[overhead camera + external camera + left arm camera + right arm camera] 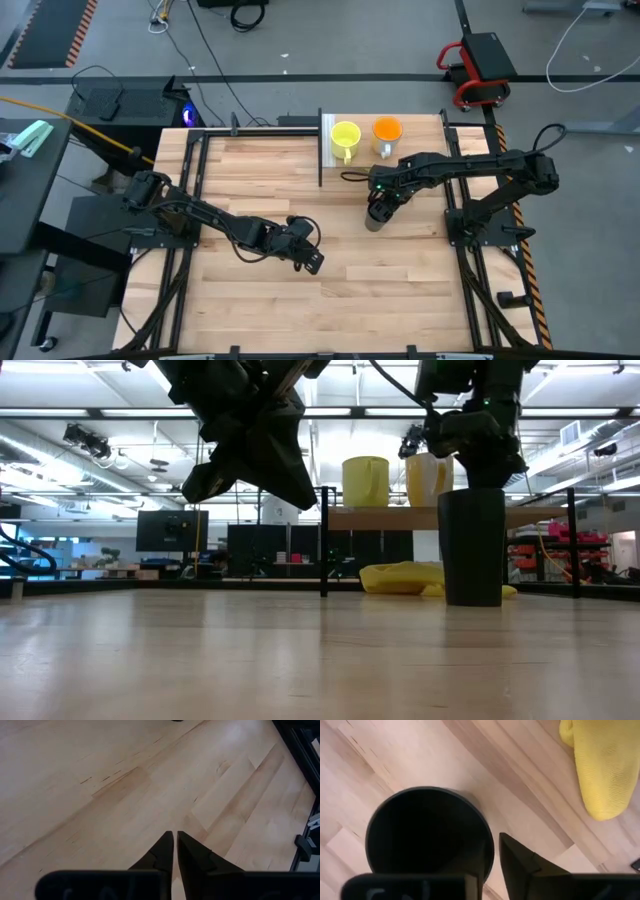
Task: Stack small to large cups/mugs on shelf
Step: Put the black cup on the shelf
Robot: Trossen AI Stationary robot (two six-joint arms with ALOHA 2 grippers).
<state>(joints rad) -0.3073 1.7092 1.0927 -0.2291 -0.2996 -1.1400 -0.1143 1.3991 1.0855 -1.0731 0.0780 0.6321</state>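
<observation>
Black cup stands on my bench at right of centre, rim between the closing fingers of my right end effector. Yellow mug and orange mug already occupy the shelf; only this remains. Left end effector idles, pressed together.

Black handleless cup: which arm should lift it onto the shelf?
Right. The right gripper is already at the tall black handleless cup, one finger inside its rim, beside the shelf. The left gripper hangs shut over bare tabletop, farther away.
</observation>
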